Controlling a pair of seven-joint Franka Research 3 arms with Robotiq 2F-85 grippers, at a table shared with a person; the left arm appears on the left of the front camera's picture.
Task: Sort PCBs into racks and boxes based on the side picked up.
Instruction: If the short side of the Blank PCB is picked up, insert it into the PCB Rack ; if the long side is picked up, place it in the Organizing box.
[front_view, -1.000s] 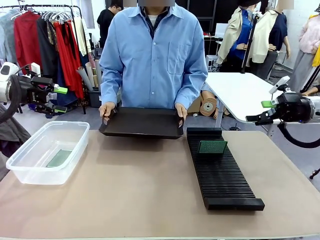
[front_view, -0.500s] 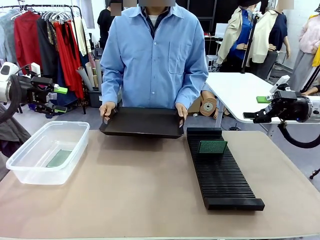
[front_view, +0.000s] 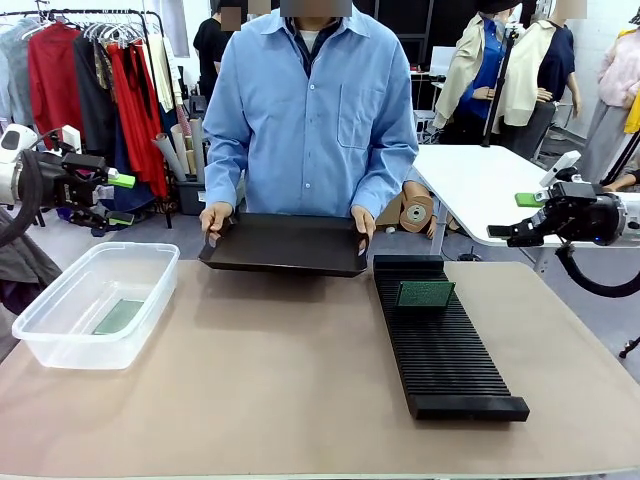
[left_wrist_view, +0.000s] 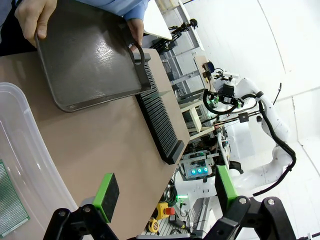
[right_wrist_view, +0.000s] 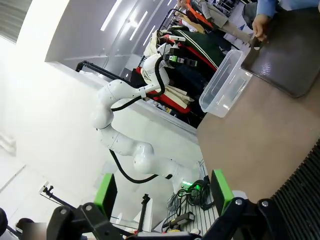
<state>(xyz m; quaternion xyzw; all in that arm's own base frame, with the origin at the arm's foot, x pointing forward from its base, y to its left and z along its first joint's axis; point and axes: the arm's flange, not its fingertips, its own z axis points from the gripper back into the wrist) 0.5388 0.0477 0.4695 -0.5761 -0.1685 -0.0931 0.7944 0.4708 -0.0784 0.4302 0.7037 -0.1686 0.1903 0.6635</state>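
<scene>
One green PCB (front_view: 120, 316) lies flat on the bottom of the clear box (front_view: 60, 345) at the table's left. It shows again in the left wrist view as the PCB (left_wrist_view: 10, 200) inside the box (left_wrist_view: 25, 135). Another PCB (front_view: 425, 293) stands in the far slots of the black rack (front_view: 450, 365) on the right. My left gripper (front_view: 122, 199) hangs open and empty beyond the table's left edge, above and behind the box. My right gripper (front_view: 512, 215) is open and empty off the table's right side, higher than the rack. Between the left gripper's (left_wrist_view: 166, 192) pads and the right gripper's (right_wrist_view: 163, 192) pads nothing is held.
A person in a blue shirt stands at the far side. Both hands (front_view: 215, 218) hold a shallow black tray (front_view: 285, 245) at the table's far edge, next to the rack's far end. A white table (front_view: 480, 185) stands behind on the right, a clothes rail (front_view: 90, 70) at the back left.
My right gripper has turned slightly and risen a little at the right side. The left arm, the tray and both boards are as before.
</scene>
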